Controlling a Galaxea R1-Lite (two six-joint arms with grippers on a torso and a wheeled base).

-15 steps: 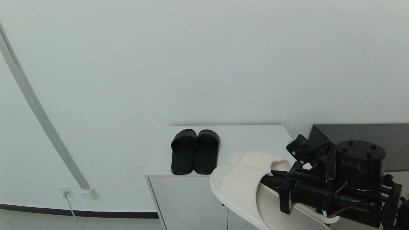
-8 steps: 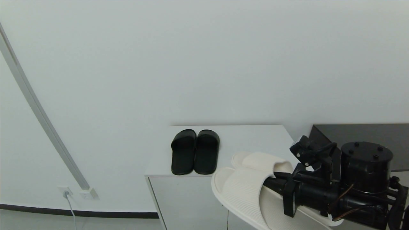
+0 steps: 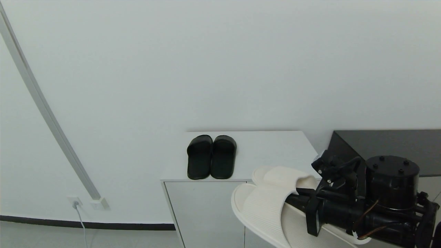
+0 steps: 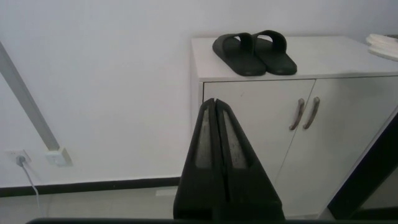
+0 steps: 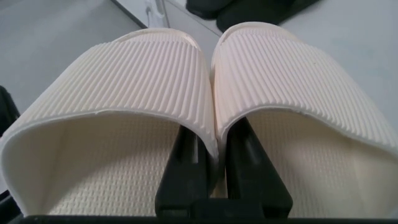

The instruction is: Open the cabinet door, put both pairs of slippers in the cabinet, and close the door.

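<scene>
Facing shut cabinet doors (image 4: 255, 124) — black slippers (image 3: 211, 156) atop; white slippers (image 3: 265, 206) gripped.

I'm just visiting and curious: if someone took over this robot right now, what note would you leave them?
Right gripper: shut on the white slippers, held up near the cabinet.
Left gripper: shut, empty, facing the cabinet front.
Black slippers: side by side on the cabinet top.
Doors: closed.
Done: white pair picked up.
Left: open a door, put both pairs in, close it.
</scene>
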